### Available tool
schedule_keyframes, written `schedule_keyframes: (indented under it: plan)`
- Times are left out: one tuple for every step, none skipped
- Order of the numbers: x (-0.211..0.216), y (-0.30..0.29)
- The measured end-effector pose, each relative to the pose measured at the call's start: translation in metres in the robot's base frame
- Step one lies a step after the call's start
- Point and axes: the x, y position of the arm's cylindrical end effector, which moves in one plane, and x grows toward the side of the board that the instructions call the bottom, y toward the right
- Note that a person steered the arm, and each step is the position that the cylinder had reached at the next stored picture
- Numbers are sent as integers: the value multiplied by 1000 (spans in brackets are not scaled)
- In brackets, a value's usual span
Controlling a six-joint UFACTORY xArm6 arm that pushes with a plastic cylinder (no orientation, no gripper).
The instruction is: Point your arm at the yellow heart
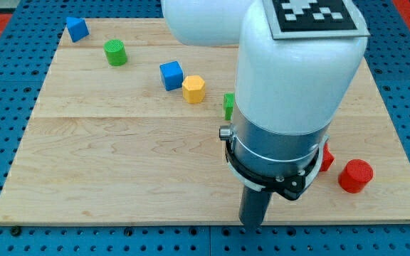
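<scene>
Two blue blocks [77,28] [171,75], two green [115,52] [228,106], two red [354,176] [326,157], one yellow [193,89].

Blue cube [171,75] just L of yellow hexagon [193,89]; green cylinder [115,52] further L; red cylinder [354,176] R of my tip [253,225].

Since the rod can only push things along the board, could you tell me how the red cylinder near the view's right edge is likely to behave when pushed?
The red cylinder block stands upright on a flat end, so it should probably slide rather than roll. It looks squat, so tipping seems unlikely. The smooth wooden board probably offers little grip, and an off-centre push could swing it aside. My tip is left of it, apart.
</scene>
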Motion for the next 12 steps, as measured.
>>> schedule_keyframes:
  plan:
    - [0,0]
    - [0,0]
    - [-3,1]
    - [-3,1]
    - [-4,0]
    - [-8,0]
    - [-6,1]
    - [0,22]
    - [-4,35]
    - [-50,16]
    - [-60,16]
    - [-72,14]
